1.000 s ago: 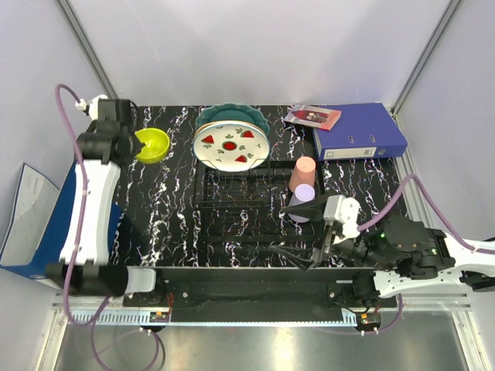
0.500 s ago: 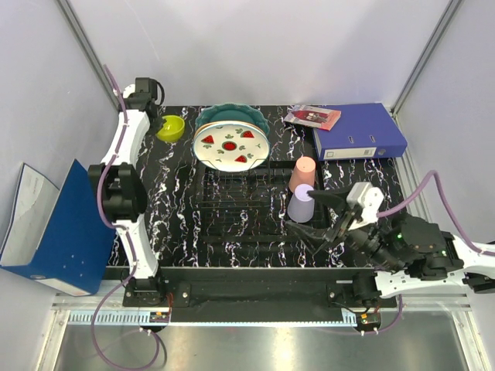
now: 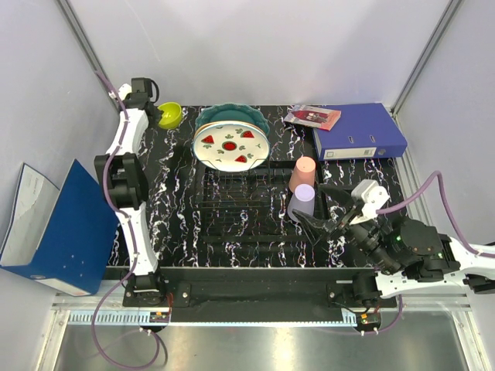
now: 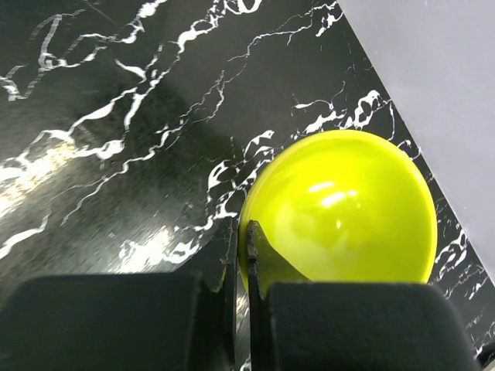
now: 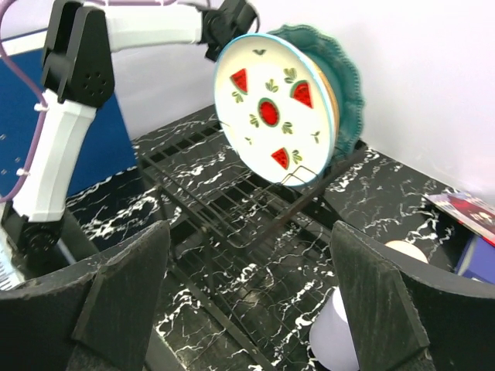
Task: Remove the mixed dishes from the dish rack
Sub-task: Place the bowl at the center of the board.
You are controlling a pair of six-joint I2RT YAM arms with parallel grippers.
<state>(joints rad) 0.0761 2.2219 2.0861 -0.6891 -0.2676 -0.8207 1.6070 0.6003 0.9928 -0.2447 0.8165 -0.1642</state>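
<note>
We take the dish rack [image 3: 232, 193] as our landmark, near the middle of the black marbled tabletop [image 3: 178, 209]. At its far end the white plate with red-green marks [image 3: 230, 147] stands on edge in the dividers. The teal scalloped plate [image 3: 232, 114] stands right behind it, and the near slots hold nothing.

Well to the left of the rack, by the tabletop's far left corner, our left tool [image 4: 240, 255] is clenched on the rim of the small yellow bowl [image 4: 340, 209]. The rim is pinched between its two fingers. We cannot tell whether the bowl touches the tabletop.

At the right end of the rack the pink cup [image 3: 305, 170] and the lavender cup [image 3: 302, 201] stand mouth down. The pink one is farther back, and the two are close together. Our right tool [image 5: 247, 247] is beside the lavender cup, facing the rack, released wide and grasping nothing.

Farther right of the rack, at the back, lie the blue binder [image 3: 360, 130] and a small red-patterned booklet [image 3: 312, 117].
</note>
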